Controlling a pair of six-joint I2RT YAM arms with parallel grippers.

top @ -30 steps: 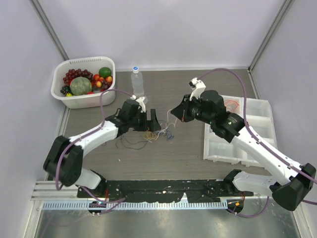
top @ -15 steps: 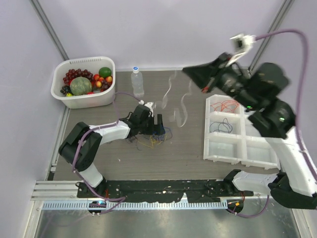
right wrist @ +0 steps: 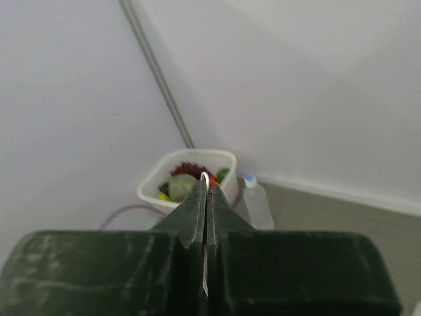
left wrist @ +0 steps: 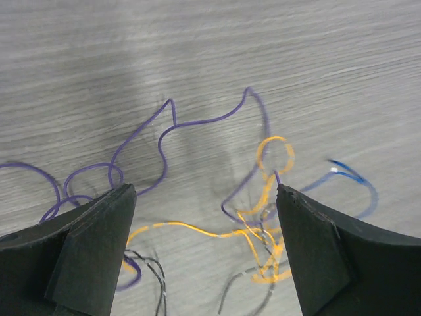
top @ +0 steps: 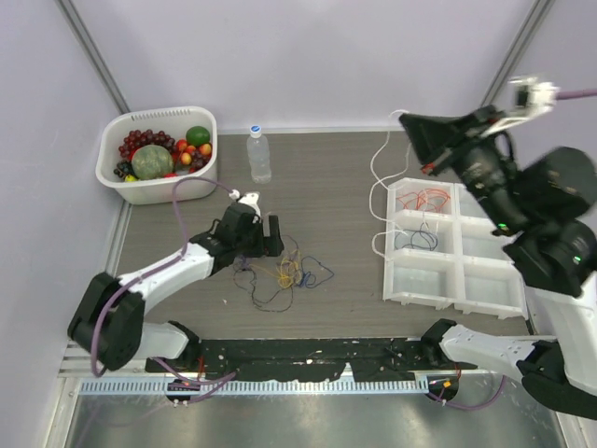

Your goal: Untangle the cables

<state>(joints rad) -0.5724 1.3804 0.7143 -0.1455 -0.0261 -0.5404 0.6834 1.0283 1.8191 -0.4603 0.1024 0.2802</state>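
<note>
Left gripper [left wrist: 204, 197] spread wide with nothing between its fingers, low over the loose tangle of purple, orange, blue and black cables [top: 283, 273] on the wooden table [top: 345, 187]. Right gripper [right wrist: 205, 184] pinched shut on the white cable [top: 374, 173], high above the far left corner of the compartment tray [top: 387, 280], with the wire dangling in loops beside the tray's left edge.

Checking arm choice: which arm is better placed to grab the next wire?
Left, probably: the left gripper hovers open over the pile; the right gripper is raised, shut on a white wire.
</note>
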